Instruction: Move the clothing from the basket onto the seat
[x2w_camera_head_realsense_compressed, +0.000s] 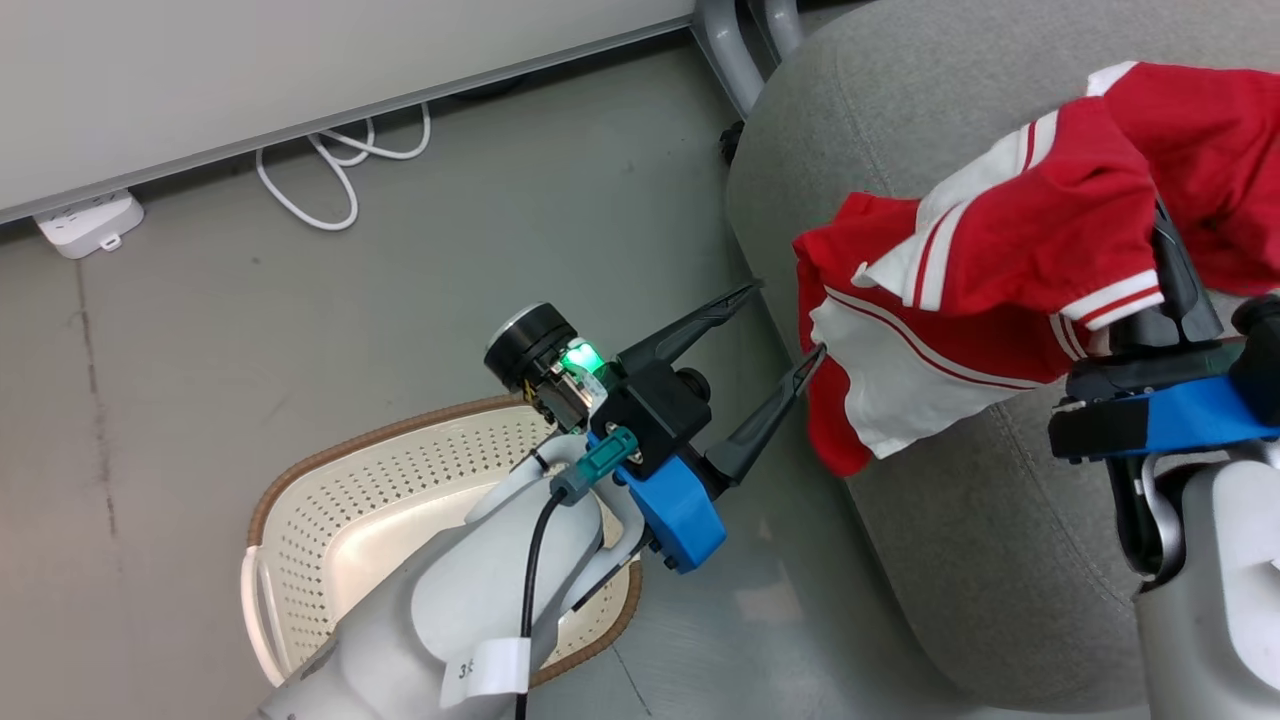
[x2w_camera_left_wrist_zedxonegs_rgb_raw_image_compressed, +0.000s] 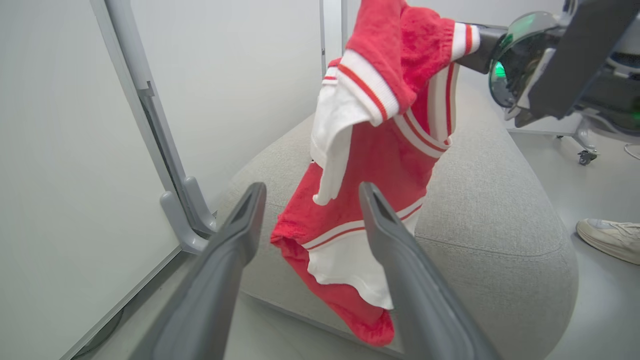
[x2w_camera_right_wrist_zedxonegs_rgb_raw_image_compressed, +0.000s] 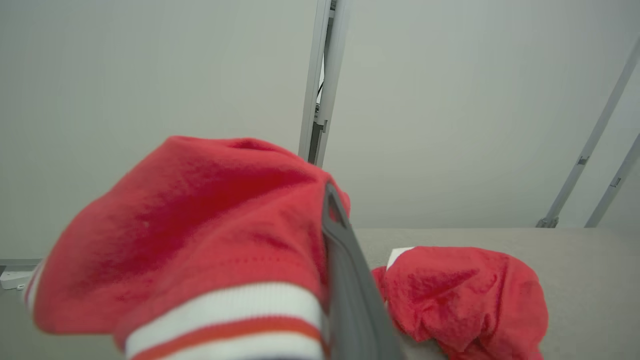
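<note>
step: holding striped garment (x2w_camera_head_realsense_compressed: 1010, 230) above seat (x2w_camera_head_realsense_compressed: 960, 520), frame right
right pincer (x2w_camera_head_realsense_compressed: 1165, 260): clamped on striped garment
left pincer (x2w_camera_head_realsense_compressed: 788, 318): spread, empty
next: prob lower, release onto seat

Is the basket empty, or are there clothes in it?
Looks empty: the basket shows only bare white plastic, no red. The left arm hides part, so cannot tell there.
</note>
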